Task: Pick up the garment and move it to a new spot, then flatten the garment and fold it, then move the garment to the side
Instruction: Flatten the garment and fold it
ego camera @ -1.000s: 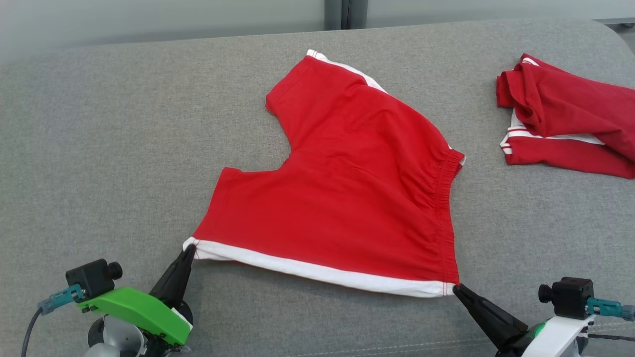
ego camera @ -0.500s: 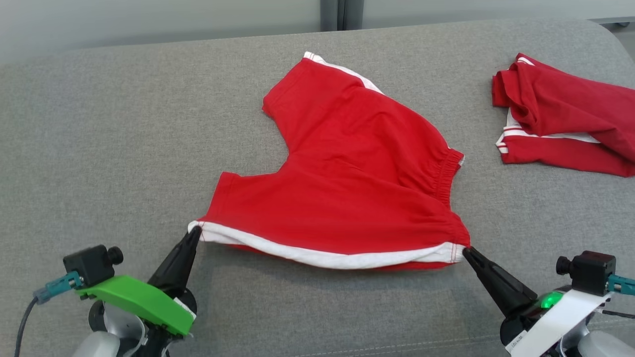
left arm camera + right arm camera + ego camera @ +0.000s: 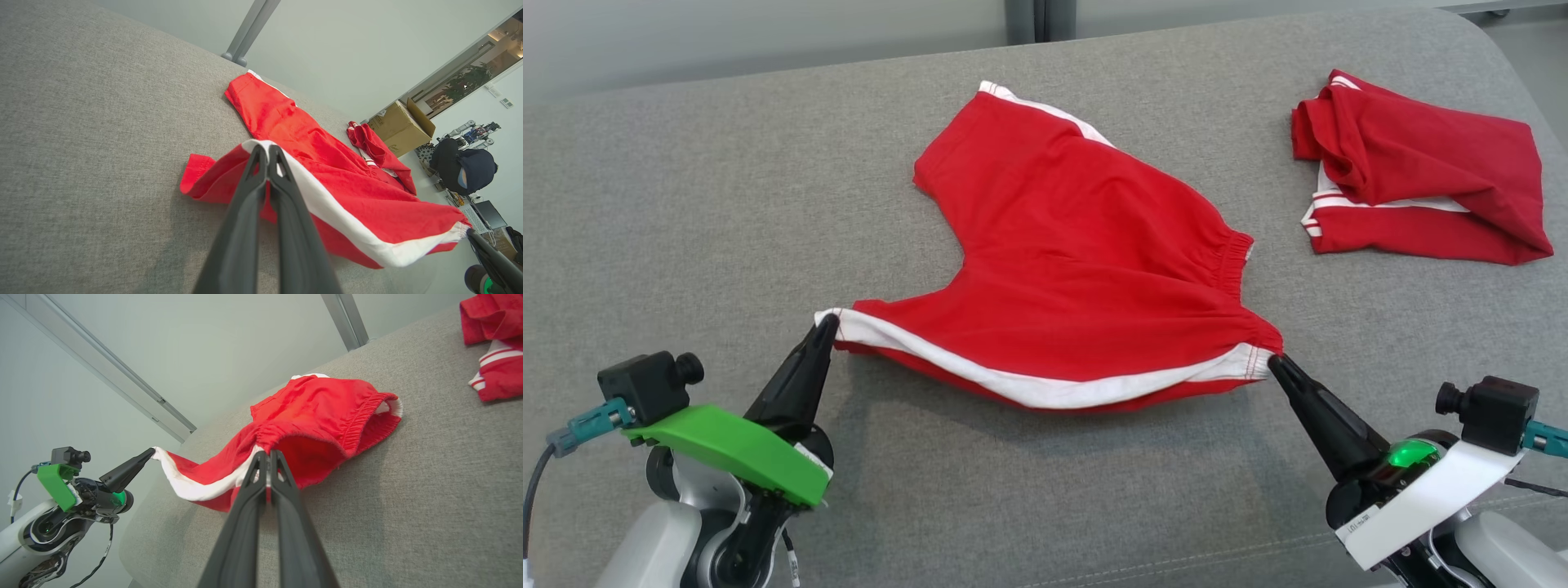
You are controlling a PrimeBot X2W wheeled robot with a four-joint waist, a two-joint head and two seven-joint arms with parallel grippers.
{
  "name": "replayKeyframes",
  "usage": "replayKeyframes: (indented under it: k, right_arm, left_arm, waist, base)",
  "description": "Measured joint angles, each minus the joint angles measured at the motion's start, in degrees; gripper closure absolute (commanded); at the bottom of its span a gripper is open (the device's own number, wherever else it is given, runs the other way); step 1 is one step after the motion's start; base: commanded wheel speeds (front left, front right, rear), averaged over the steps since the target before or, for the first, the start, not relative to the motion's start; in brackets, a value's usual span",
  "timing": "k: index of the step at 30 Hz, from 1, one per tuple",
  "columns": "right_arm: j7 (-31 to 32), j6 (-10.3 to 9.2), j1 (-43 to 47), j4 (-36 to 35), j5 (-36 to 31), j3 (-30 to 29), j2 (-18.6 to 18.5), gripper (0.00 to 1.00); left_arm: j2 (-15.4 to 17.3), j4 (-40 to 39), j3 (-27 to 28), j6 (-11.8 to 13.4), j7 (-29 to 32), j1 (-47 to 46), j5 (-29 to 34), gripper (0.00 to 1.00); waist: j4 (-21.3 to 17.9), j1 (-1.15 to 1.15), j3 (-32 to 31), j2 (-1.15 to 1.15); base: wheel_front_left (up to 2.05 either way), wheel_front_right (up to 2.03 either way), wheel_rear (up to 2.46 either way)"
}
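Observation:
The garment (image 3: pixel 1078 261) is a pair of red shorts with a white side stripe, spread over the middle of the grey couch. Its near edge is lifted off the cushion and sags between my two grippers. My left gripper (image 3: pixel 827 320) is shut on the near left corner, at the leg hem (image 3: pixel 261 143). My right gripper (image 3: pixel 1272 359) is shut on the near right corner, at the elastic waistband (image 3: pixel 265 451). The far leg (image 3: pixel 988 139) still lies flat on the couch.
A second red garment (image 3: pixel 1413 171) with white stripes lies crumpled at the far right of the grey couch (image 3: pixel 686 204). Beyond the couch's right end, the left wrist view shows a cardboard box (image 3: pixel 402 126) and a person (image 3: pixel 461 167).
Both grippers have raised the near striped edge and carried it away from me, so it folds toward the rest of the shorts. The head camera has shifted too.

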Motion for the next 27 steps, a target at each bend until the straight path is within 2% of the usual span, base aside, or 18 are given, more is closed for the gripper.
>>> replayKeyframes:
  k: [3,7,14,18,23,27]
  right_arm:
    - [0.00,0.00,-0.01,-0.03,0.15,1.00,-0.59,1.00]
    - [0.00,0.00,1.72,0.40,0.71,1.96,-3.20,1.00]
    - [0.00,0.00,3.56,0.63,1.52,1.92,-6.70,1.00]
    - [0.00,0.00,3.10,-0.54,1.49,2.31,-7.53,1.00]
    - [0.00,0.00,-1.31,-3.10,1.64,2.24,-8.06,1.00]
    - [0.81,0.00,-9.68,-4.95,2.49,3.11,-8.44,1.00]
  left_arm:
    - [0.35,-0.03,-0.18,0.30,1.59,0.13,-0.31,1.00]
    - [2.18,-0.38,-1.75,0.83,4.64,1.68,-0.42,1.00]
    - [4.03,-2.91,-4.11,1.30,8.61,4.02,-0.83,1.00]
    - [4.83,-4.52,-4.10,1.79,9.59,3.79,-0.79,1.00]
    - [6.04,-5.58,-5.41,1.80,12.83,-0.32,0.47,1.00]
    - [6.77,-5.49,-5.30,1.98,16.38,-7.38,0.24,1.00]
  waist:
    - [-0.72,0.00,0.16,0.00]
    - [-0.90,0.00,1.07,0.00]
    - [0.14,0.00,3.09,0.00]
    - [0.88,0.00,4.65,0.00]
    - [1.38,0.00,7.31,0.00]
    - [1.47,0.00,9.95,0.00]
  base:
    - [0.00,0.00,0.00]
    - [0.00,0.00,0.00]
    - [0.00,0.00,0.00]
    - [0.00,0.00,0.00]
    - [0.00,0.00,0.00]
    - [0.00,0.00,0.00]
